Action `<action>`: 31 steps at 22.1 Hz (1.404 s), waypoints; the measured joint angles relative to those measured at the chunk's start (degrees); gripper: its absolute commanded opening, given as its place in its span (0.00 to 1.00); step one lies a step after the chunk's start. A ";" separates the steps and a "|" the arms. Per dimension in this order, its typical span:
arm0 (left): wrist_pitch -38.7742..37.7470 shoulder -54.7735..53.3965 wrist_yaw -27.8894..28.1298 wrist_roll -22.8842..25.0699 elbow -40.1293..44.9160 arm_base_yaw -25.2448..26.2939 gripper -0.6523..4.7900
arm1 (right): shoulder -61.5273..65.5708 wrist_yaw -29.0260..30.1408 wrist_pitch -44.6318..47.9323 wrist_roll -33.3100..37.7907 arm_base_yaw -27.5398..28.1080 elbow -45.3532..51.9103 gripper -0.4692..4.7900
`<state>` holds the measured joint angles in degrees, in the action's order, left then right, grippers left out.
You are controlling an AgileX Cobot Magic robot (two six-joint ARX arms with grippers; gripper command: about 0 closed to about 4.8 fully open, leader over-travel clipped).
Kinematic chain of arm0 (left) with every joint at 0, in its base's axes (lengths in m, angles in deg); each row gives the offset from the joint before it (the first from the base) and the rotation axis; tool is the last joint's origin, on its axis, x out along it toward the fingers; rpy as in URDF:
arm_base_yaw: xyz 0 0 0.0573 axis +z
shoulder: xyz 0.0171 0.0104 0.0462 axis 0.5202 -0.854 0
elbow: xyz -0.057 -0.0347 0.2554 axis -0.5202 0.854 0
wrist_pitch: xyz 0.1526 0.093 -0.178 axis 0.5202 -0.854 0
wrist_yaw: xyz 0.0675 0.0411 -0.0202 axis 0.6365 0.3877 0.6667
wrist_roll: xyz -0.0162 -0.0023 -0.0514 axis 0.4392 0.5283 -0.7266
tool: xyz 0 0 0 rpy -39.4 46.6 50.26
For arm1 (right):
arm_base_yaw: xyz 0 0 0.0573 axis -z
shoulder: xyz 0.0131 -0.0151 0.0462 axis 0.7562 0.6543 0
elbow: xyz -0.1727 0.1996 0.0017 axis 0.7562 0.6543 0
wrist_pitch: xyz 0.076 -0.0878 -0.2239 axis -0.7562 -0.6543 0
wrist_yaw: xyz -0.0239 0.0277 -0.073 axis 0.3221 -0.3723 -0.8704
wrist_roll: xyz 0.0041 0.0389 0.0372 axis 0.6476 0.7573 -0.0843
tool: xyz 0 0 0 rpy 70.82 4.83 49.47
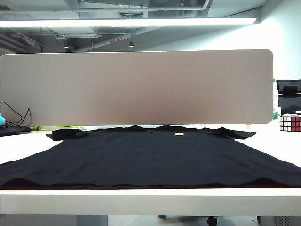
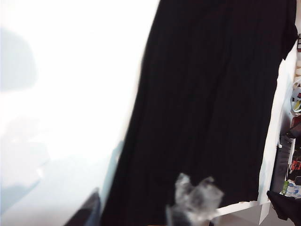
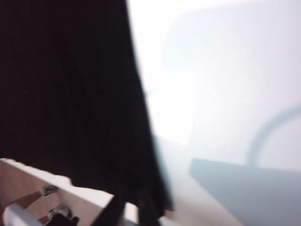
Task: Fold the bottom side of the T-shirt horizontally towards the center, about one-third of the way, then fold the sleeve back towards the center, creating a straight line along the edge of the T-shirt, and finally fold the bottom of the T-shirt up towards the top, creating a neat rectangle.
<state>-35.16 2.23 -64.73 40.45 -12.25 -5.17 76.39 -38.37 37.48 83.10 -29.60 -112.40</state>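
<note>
Fabric everywhere: we've got the T-shirt spread flat across the white surface, filling the lower half of the exterior frame, collar and a tiny yellow mark toward the grey divider panel. The bottom of the T-shirt runs along the near edge. A Rubik's cube sits far right. No arms show in that frame. In the blurred wrist views, the left gripper hangs over the shirt's edge and the right gripper does likewise; the left is partly open and the right only slightly, though we cannot tell whether either is moving.
</note>
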 measured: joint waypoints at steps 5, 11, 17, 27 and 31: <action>-2.01 0.00 2.19 0.39 -1.66 -0.87 0.52 | 0.00 -2.78 -0.11 -0.09 0.00 0.00 0.29; -3.26 0.07 12.76 1.60 -4.87 -10.32 0.52 | 0.00 -5.79 -0.09 -0.04 -0.02 0.00 0.44; -4.07 -3.72 14.56 2.58 -5.31 -11.17 0.58 | 0.00 -5.92 -0.63 0.02 -1.66 0.00 0.60; -3.82 -8.90 9.94 6.95 -6.10 -11.17 0.58 | 0.00 -6.40 -0.74 0.52 -4.42 0.00 0.59; -4.68 -8.90 9.94 8.24 -6.19 -11.34 0.58 | 0.00 -6.45 -0.72 0.52 -4.48 0.00 0.60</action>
<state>-39.83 -6.67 -54.78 48.69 -18.44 -16.52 76.39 -44.81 36.76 83.62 -34.08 -112.40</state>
